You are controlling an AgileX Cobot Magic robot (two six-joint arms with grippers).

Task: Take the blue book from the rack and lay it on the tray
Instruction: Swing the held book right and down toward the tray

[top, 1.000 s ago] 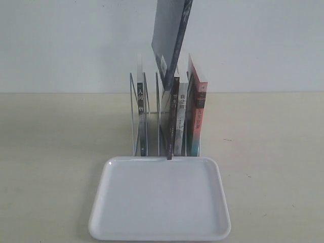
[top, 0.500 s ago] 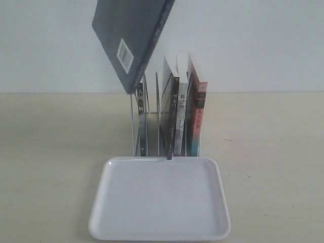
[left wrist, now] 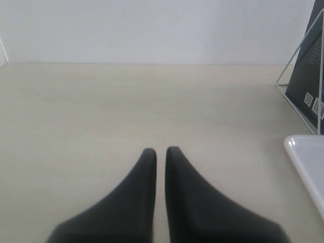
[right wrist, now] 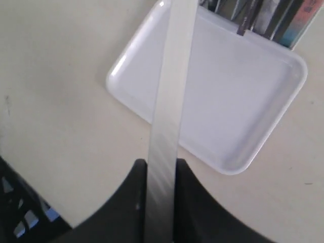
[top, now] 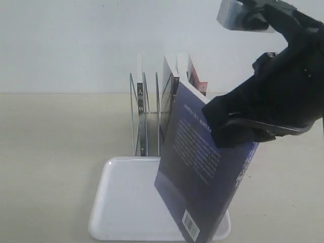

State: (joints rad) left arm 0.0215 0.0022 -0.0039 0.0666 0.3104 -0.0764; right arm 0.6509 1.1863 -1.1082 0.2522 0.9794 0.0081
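"One arm on the job?" the desk asks.

"One. My right gripper (right wrist: 161,169) is clamped on the thin dark-blue paperback book (top: 202,172), a black finger on each cover, its pale page edge running out between them. My left gripper (left wrist: 160,152) idles low over the pale tabletop (left wrist: 76,101), fingers pressed together on nothing."

"Where is the book?"

"A second ago it hung high above the clear wire-framed upright rack (top: 132,116); half a second ago it swung left, still aloft. Now it's down in front of the rack, tilted, back cover to the camera, barcode corner low over the near rim of the white shallow plastic tray (top: 109,212). Touching or not, I cannot tell. I judge the extraction done; what remains is flattening it and letting go."
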